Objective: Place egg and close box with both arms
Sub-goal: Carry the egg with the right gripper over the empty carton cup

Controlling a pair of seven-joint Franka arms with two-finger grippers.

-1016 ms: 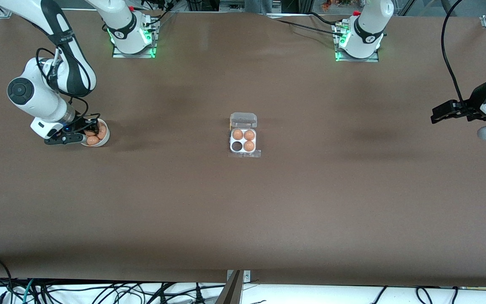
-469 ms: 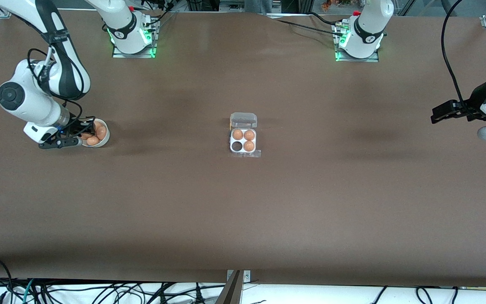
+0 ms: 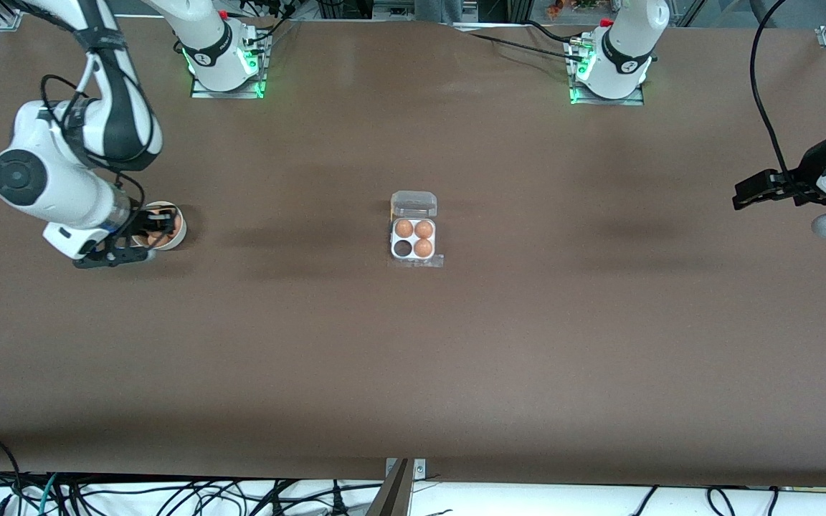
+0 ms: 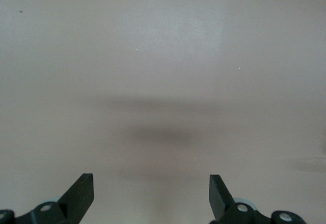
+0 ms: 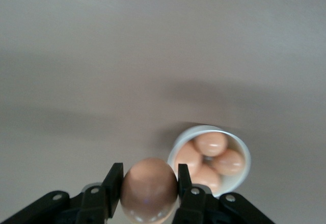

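My right gripper (image 5: 148,179) is shut on an orange-brown egg (image 5: 148,189) and holds it above the round white bowl (image 5: 243,150). In the front view this gripper (image 3: 146,236) is over the bowl (image 3: 179,233) at the right arm's end of the table. The box (image 3: 414,239) lies mid-table with its clear lid (image 3: 414,204) open toward the robots' bases. It holds three eggs (image 3: 413,235), and one cell (image 3: 403,248) is empty. My left gripper (image 3: 743,195) is open and waits over the left arm's end of the table; its wrist view (image 4: 151,193) shows only bare table.
The bowl holds several more eggs (image 5: 211,158). The brown table (image 3: 413,344) stretches wide between bowl and box. The arm bases (image 3: 223,64) stand along the table's top edge.
My right gripper has closed on an egg in the bowl and lifted it up out of the bowl. The left arm has not moved.
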